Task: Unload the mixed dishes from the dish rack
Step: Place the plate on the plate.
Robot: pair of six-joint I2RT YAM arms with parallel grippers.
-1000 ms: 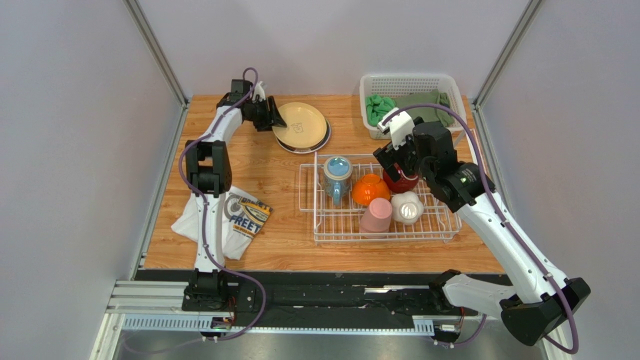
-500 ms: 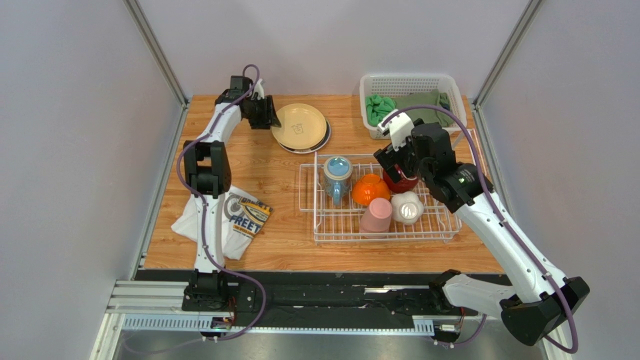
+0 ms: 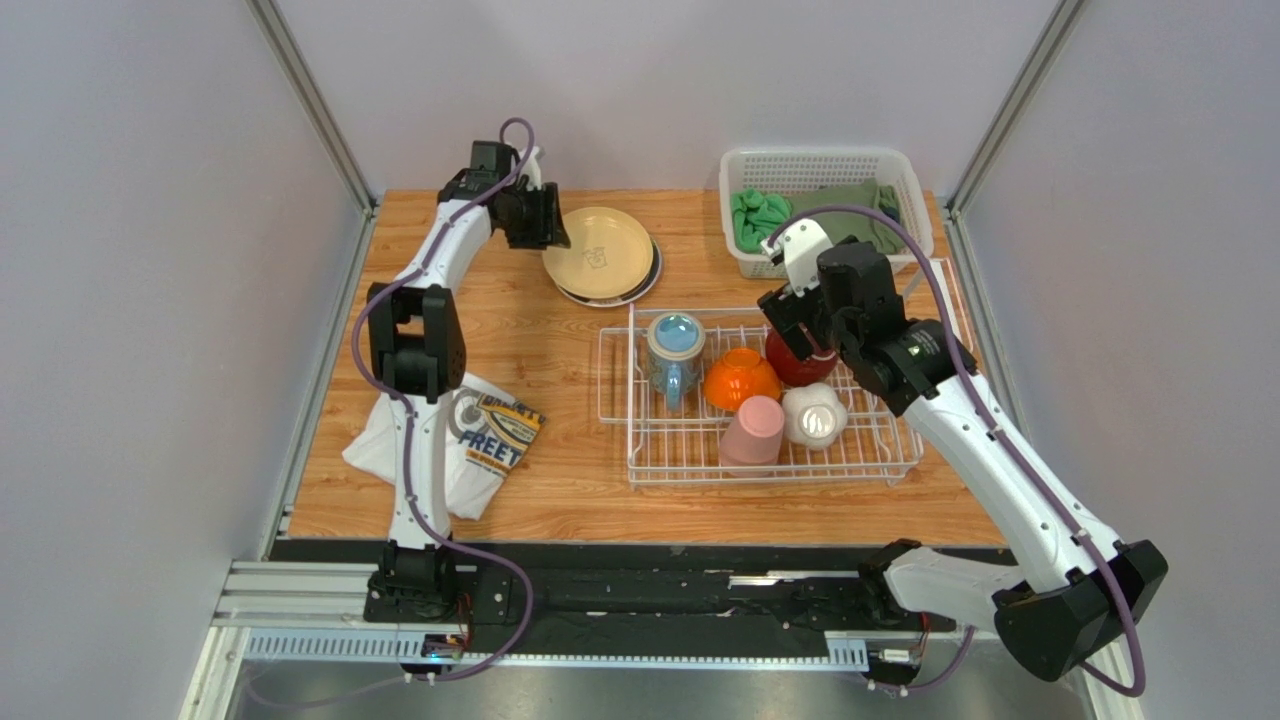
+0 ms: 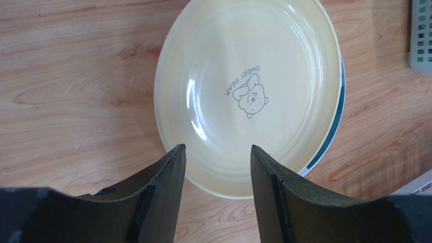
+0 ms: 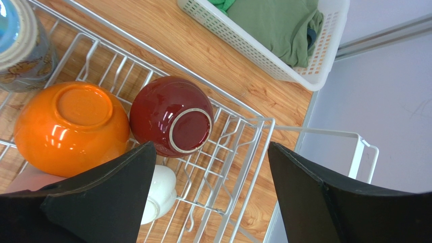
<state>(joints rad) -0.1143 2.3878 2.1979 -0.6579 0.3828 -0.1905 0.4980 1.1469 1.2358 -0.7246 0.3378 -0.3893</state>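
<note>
A tan plate lies on a dark-rimmed one on the table beyond the dish rack (image 3: 661,458); the top one (image 4: 248,96) bears a bear print. My left gripper (image 3: 550,225) (image 4: 218,148) hovers open over its near-left rim, holding nothing. In the rack stand a light-blue mug (image 3: 676,345) (image 5: 20,40), an upturned orange bowl (image 3: 739,378) (image 5: 71,126), a dark red bowl (image 3: 800,365) (image 5: 167,111), a pink cup (image 3: 753,431) and a small white bowl (image 3: 815,416) (image 5: 159,192). My right gripper (image 3: 784,318) (image 5: 210,146) hangs wide open above the red bowl and rack wires (image 5: 243,152).
A white perforated basket (image 3: 899,168) (image 5: 243,45) with green cloths stands at the back right, just beyond the rack. A printed white T-shirt (image 3: 451,435) lies near the left arm's base. Grey walls close in on both sides.
My left gripper has risen a little at the plates' left edge, and the top plate now lies flat. The right gripper shifted slightly to the right above the red bowl.
</note>
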